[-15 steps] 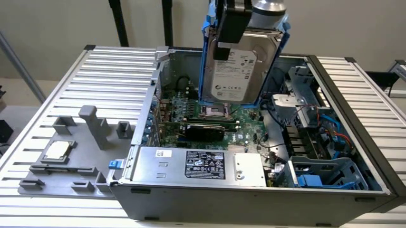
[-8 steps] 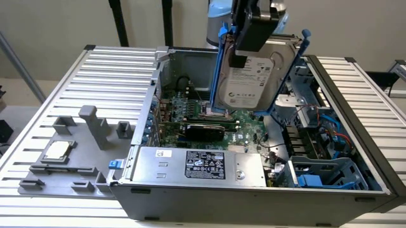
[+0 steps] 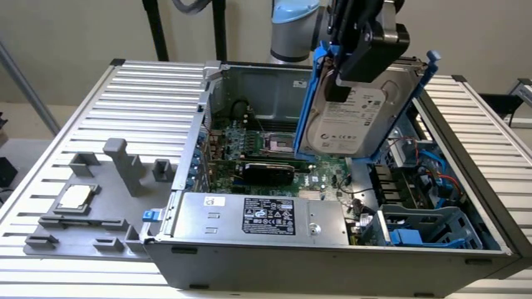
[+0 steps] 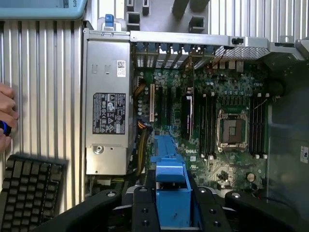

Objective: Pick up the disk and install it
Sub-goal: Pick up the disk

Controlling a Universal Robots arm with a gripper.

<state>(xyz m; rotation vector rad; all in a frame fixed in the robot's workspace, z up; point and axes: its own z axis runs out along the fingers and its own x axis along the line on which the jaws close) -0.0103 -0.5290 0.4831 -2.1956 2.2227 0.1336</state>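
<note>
Disk [image 3: 353,115] hangs on edge above the open case [image 3: 332,261], blue-framed and slightly tilted, with its white label facing the exterior camera. Gripper [image 3: 331,87] is clamped on the disk's upper part. One black finger [image 3: 338,92] presses the labelled face and the other sits behind, so the disk lies between them and is held clear of the case. In the wrist view the disk's blue end sits between both fingers, touching each, over the case's motherboard [image 4: 212,111]. Inside the case, a power supply [image 3: 249,215] lies along the near wall and a blue cage [image 3: 424,227] sits in the near corner on the exterior view's right. Outside the case, a hand [image 4: 7,113] rests near a keyboard [image 4: 29,188].
</note>
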